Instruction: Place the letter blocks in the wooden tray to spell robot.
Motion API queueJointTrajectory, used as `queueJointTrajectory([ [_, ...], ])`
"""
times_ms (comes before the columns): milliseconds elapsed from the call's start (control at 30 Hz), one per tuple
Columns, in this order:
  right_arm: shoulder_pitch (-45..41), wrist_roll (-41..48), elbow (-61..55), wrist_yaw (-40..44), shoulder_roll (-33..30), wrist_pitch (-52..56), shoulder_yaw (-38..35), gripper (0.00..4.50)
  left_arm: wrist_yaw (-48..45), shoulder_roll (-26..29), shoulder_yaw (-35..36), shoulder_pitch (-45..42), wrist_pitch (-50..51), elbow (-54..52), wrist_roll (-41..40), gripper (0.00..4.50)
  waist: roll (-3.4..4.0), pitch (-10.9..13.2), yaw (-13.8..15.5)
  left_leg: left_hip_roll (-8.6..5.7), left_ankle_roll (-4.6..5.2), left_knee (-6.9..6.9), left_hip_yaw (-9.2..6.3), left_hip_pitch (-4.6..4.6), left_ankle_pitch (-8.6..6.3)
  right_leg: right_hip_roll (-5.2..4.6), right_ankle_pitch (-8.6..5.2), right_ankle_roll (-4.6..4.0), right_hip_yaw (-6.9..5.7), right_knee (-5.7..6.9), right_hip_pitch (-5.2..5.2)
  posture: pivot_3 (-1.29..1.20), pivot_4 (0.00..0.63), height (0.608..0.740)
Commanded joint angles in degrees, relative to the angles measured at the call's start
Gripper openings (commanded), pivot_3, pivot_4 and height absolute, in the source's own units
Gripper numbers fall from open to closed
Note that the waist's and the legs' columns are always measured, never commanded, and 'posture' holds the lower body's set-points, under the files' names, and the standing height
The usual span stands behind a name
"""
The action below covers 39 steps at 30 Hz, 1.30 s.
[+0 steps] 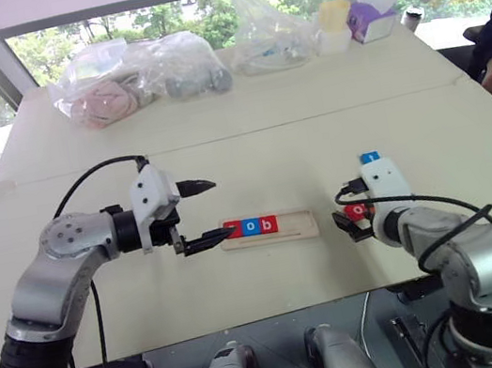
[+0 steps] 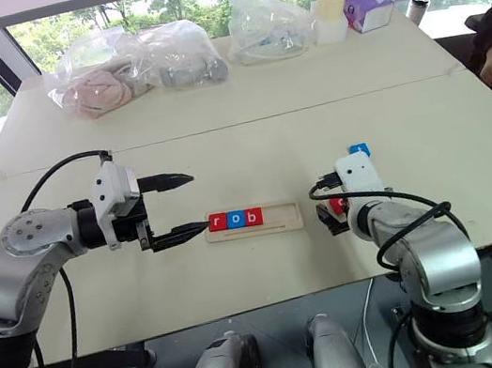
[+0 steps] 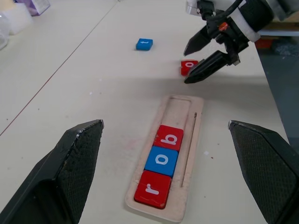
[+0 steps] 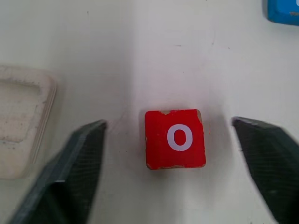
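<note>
Your tray (image 3: 175, 109) lies near the desk's (image 1: 247, 136) front edge, about midway along it, with r, o, b seated at its left end and two slots bare. The red o block (image 4: 174, 138) lies flat on the desk just right of the tray, between the spread fingers of your right hand (image 4: 173, 163), untouched. The blue t block (image 3: 144, 44) sits a little farther back. Your left hand (image 1: 202, 214) hovers, fingers spread, at the tray's left end. The o looks light, stiff and smooth-faced, so pinch it across two opposite side edges, squarely, or it may skid or tip.
</note>
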Motion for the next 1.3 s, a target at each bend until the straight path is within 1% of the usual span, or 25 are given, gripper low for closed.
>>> queueJointTrajectory([
  [33, -2.0, 4.8, 2.2, 12.8, -14.2, -10.1, 1.7, 4.42, 0.5, 0.1, 0.6, -0.5, -0.6, -1.1, 0.2, 4.50, 0.00, 0.0, 0.0, -0.05, 0.03, 0.01, 0.00, 0.00, -0.01, -0.03, 0.00, 0.00, 0.00, -0.02, 0.01, 0.00, 0.150, 0.725],
  [100, -1.5, 7.2, 6.2, 20.8, -19.3, -19.2, 0.9, 4.42, 0.7, -0.1, 0.5, -0.7, -0.7, -1.0, 0.2, 4.50, -0.07, 0.0, 0.0, -0.04, 0.07, 0.03, -0.01, -0.01, -0.04, -0.03, -0.01, 0.01, -0.01, -0.10, 0.04, 0.00, 0.150, 0.725],
  [167, 0.9, 7.2, 12.1, 32.8, -25.7, -36.0, 1.7, 4.42, 0.7, -0.3, 0.3, -1.0, -1.0, -0.7, 0.4, 4.50, -0.07, 0.0, 0.0, 0.01, 0.09, 0.02, -0.05, 0.00, -0.05, 0.02, -0.02, 0.02, -0.04, -0.12, 0.06, 0.00, 0.150, 0.725],
  [267, 3.4, 3.5, 23.3, 46.1, -33.3, -57.5, 5.1, 4.42, 0.4, -0.5, -0.1, -1.6, -1.4, 0.1, 0.7, 4.50, -0.09, 0.0, 0.1, 0.02, 0.12, -0.02, -0.03, 0.00, -0.07, 0.08, -0.05, 0.09, -0.04, -0.12, 0.07, 0.00, 0.150, 0.725],
  [333, 2.2, 3.1, 30.3, 51.0, -35.0, -64.1, 6.7, 4.42, 0.1, -0.6, -0.4, -2.1, -1.6, 0.5, 0.9, 4.50, -0.20, 0.1, 0.0, 0.01, 0.13, 0.00, 0.00, 0.00, -0.07, 0.07, -0.07, 0.12, -0.03, -0.12, 0.10, 0.00, 0.150, 0.725],
  [467, -4.2, 0.6, 44.5, 56.8, -33.5, -75.6, 9.5, 4.42, 0.0, -0.6, -0.2, -2.6, -1.5, 0.7, 1.1, 4.50, -0.24, 0.1, -0.2, 0.01, 0.13, 0.11, 0.08, 0.03, -0.06, 0.06, -0.02, 0.08, 0.00, -0.10, 0.11, 0.00, 0.150, 0.725],
  [600, -9.4, -0.8, 53.7, 60.9, -31.4, -81.1, 11.7, 4.42, 0.0, -0.2, 0.3, -2.2, -1.2, 0.1, 1.1, 4.50, -0.24, 0.2, 0.0, 0.04, 0.13, 0.11, 0.06, 0.06, -0.06, 0.07, -0.01, 0.06, 0.00, -0.01, 0.10, 0.00, 0.150, 0.725],
  [767, -12.3, -1.9, 59.4, 63.2, -28.5, -84.1, 12.9, 4.42, 0.3, 0.0, 0.6, -2.0, -0.9, -0.3, 1.0, 4.50, -0.24, 0.2, 0.3, 0.04, 0.12, 0.09, 0.07, 0.06, -0.06, 0.06, 0.09, 0.23, 0.00, -0.01, 0.11, 0.00, 0.150, 0.725],
  [900, -12.9, -2.9, 61.4, 64.6, -27.6, -85.4, 13.8, 4.42, 0.4, 0.2, 0.9, -1.9, -0.7, -0.6, 0.9, 4.50, -0.24, 0.2, 0.6, 0.01, 0.12, 0.14, 0.10, 0.06, -0.06, 0.01, 0.02, 0.08, 0.00, -0.01, 0.14, 0.00, 0.150, 0.725],
  [1133, -13.3, -4.4, 63.5, 64.9, -26.4, -87.3, 14.2, 4.42, 0.9, 0.4, 0.9, -1.6, -0.4, -1.2, 0.8, 4.50, -0.24, 0.2, 1.1, 0.03, 0.11, 0.14, 0.09, 0.09, -0.05, 0.01, 0.02, 0.06, 0.00, 0.04, 0.14, 0.00, 0.150, 0.725],
  [1167, -13.6, -4.6, 64.0, 64.9, -26.3, -87.5, 14.3, 4.20, 0.9, 0.4, 0.8, -1.7, -0.4, -1.2, 0.8, 4.50, -0.24, 0.2, 1.2, 0.03, 0.10, 0.14, 0.09, 0.10, -0.04, 0.01, 0.02, 0.06, 0.00, 0.04, 0.14, 0.00, 0.150, 0.725],
  [1233, -13.9, -5.0, 64.8, 64.9, -26.2, -88.0, 14.2, 3.56, 0.8, 0.4, 0.8, -1.8, -0.4, -1.2, 0.8, 4.50, -0.24, 0.2, 1.2, 0.03, 0.10, 0.14, 0.09, 0.15, -0.04, 0.01, 0.02, 0.05, 0.00, 0.04, 0.20, 0.00, 0.150, 0.725],
  [1300, -14.2, -5.0, 64.7, 65.0, -26.1, -87.8, 14.0, 2.65, 0.8, 0.4, 0.8, -1.9, -0.4, -1.1, 0.8, 4.50, -0.24, 0.2, 1.2, 0.03, 0.10, 0.15, 0.09, 0.23, -0.04, 0.01, 0.02, 0.04, 0.00, 0.04, 0.29, 0.00, 0.150, 0.725],
])
